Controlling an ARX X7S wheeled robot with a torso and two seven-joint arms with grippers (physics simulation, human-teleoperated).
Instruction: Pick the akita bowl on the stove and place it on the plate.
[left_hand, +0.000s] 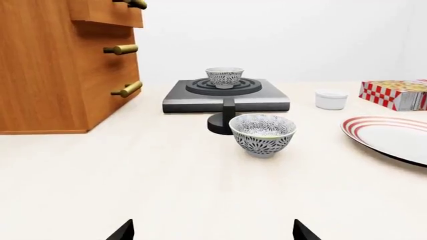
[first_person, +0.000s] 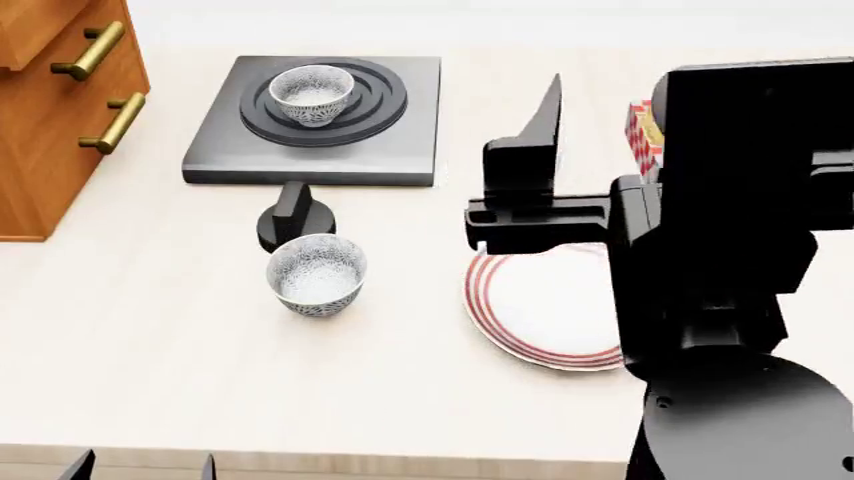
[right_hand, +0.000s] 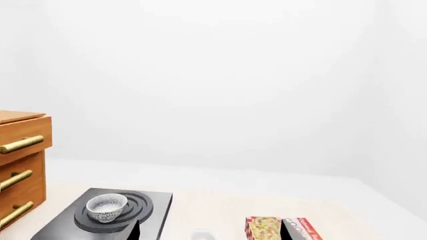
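The akita bowl (first_person: 311, 94), speckled grey-black on white, stands upright in the burner rings of the dark stove (first_person: 400, 140). The left wrist view shows the akita bowl (left_hand: 224, 76) and the stove (left_hand: 267, 97) far ahead. The red-ringed white plate (first_person: 534, 310) lies right of centre, partly under my right arm. My left gripper (left_hand: 213, 231) is open and empty, low at the table's near edge (first_person: 144, 468). My right gripper (right_hand: 211, 231) is open and empty, raised over the table, with one finger (first_person: 545, 120) rising beside the stove.
A look-alike speckled bowl (first_person: 316, 274) sits on the table in front of the black knob (first_person: 291, 215). A wooden drawer cabinet (first_person: 54, 120) with brass handles stands at the left. A small white cup (left_hand: 331, 99) and a red-checked box (left_hand: 393, 94) are at the back right.
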